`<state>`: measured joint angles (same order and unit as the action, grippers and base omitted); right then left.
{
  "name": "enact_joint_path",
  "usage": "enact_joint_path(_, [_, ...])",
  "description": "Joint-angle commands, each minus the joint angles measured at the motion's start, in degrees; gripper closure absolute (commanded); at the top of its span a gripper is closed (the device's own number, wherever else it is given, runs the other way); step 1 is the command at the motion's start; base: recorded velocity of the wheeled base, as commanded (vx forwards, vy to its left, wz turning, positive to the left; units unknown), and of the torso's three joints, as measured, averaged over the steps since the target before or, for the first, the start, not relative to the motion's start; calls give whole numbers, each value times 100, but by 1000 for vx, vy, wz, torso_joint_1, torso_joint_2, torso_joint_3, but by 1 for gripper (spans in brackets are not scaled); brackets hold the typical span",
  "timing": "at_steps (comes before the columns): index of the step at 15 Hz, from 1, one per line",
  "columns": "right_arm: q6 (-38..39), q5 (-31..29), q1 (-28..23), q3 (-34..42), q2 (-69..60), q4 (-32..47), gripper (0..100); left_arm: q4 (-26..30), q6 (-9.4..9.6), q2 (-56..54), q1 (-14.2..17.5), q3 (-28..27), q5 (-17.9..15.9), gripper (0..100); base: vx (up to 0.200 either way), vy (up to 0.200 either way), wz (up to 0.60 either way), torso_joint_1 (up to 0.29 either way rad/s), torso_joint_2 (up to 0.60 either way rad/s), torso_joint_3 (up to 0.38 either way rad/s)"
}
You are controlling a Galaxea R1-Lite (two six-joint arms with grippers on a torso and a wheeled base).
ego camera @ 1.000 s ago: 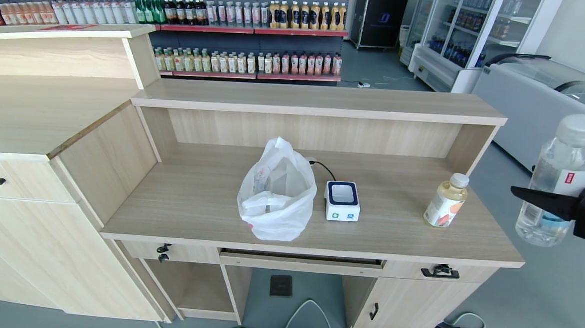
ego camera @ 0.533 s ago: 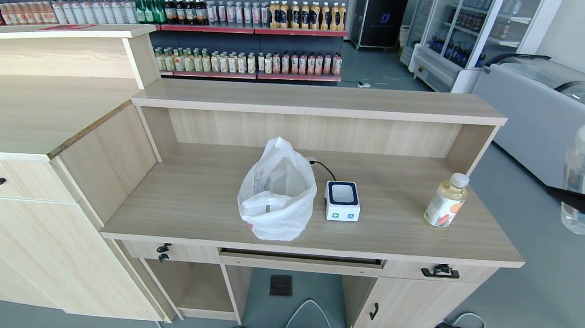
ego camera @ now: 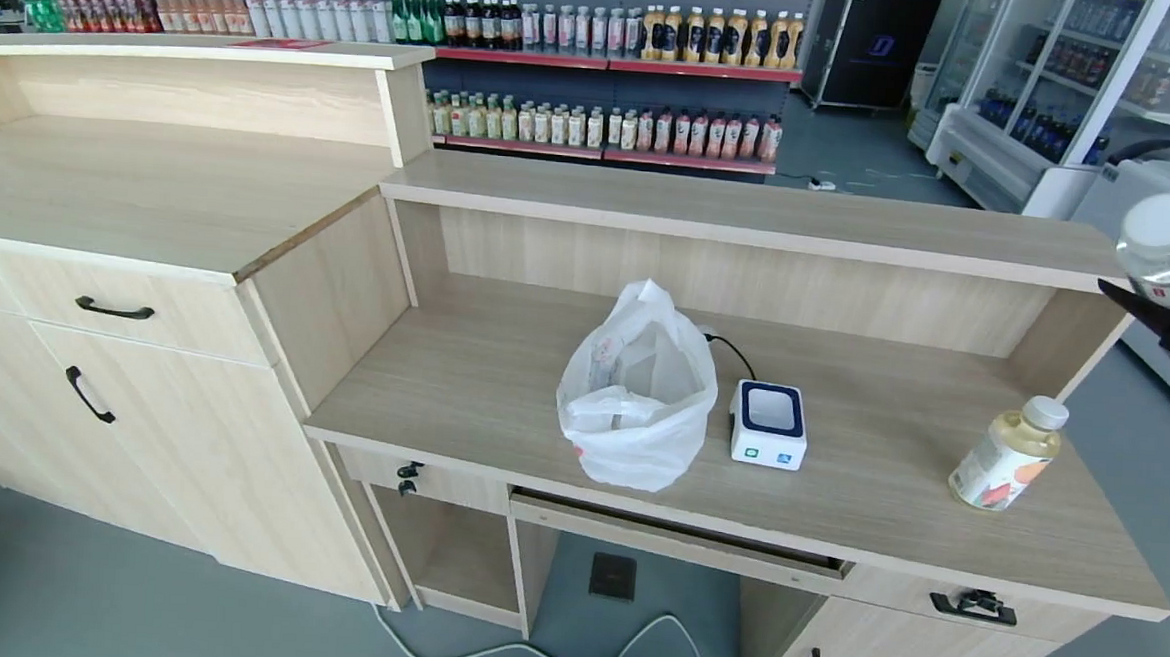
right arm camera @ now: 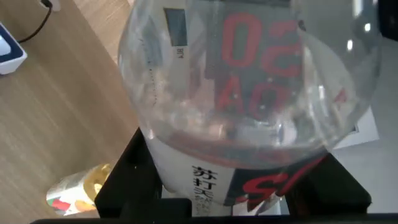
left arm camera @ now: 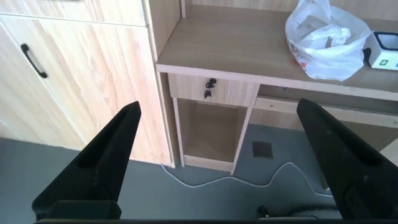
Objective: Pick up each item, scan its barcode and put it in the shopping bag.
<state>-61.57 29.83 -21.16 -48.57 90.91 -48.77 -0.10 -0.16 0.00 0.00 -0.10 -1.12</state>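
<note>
The worktop [ego camera: 501, 394] carries what the task needs. Near its middle stands the white shopping bag [ego camera: 639, 391], its mouth open upward. I judge it is left so to let items be dropped in from above. Something pale lies inside, but through the plastic I cannot say what it is.

The water bottle [ego camera: 1155, 243] is up in the air near the right end of the worktop. It is at about 1 o'clock from the juice bottle [ego camera: 1007, 456] and well apart from the scanner [ego camera: 769, 423]. The right tool [ego camera: 1162, 304] is clamped on its body from the sides, with the cap upward. This hold probably leaves part of the label free to be turned toward the scanner window. In the head view the picture edge cuts off much of the bottle, and the far finger is hidden behind it. In the right wrist view the print is seen through the water and is distorted, so I cannot tell where the barcode lies.

The left tool [left arm camera: 219, 109] is held up above worktop height in front of the cabinet, at about 8 o'clock from the bag. Its fingers are wide apart and hold nothing; I judge it is waiting.

The juice bottle stands upright at 4 o'clock from the scanner, not yet picked. Its barcode cannot be made out.

The scanner sits just beside the bag at 3 o'clock, with its window facing up. Its cable runs toward 11 o'clock and goes out of sight behind the bag.
</note>
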Motion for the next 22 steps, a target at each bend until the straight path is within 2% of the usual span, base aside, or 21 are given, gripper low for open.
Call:
enact_joint_path(1, [-21,-179,438,-4,938,-633,100,1,-2,9,0,1,-2,0,0,0,0,0,0,0])
enact_joint_path(4, [-197,-171,499,-109,1685,-906,100,1,-2,0,0,1,-2,0,0,0,0,0,0,0])
enact_joint_path(8, [-127,462,508,-408,2195,-906,100,1,-2,9,0,1,-2,0,0,0,0,0,0,0])
enact_joint_path(12, [-136,682,561,-425,2406,-1029,100,1,-2,9,0,1,-2,0,0,0,0,0,0,0])
enact_joint_path(22, [-127,884,807,-294,2968,-1635,100,1,-2,9,0,1,-2,0,0,0,0,0,0,0])
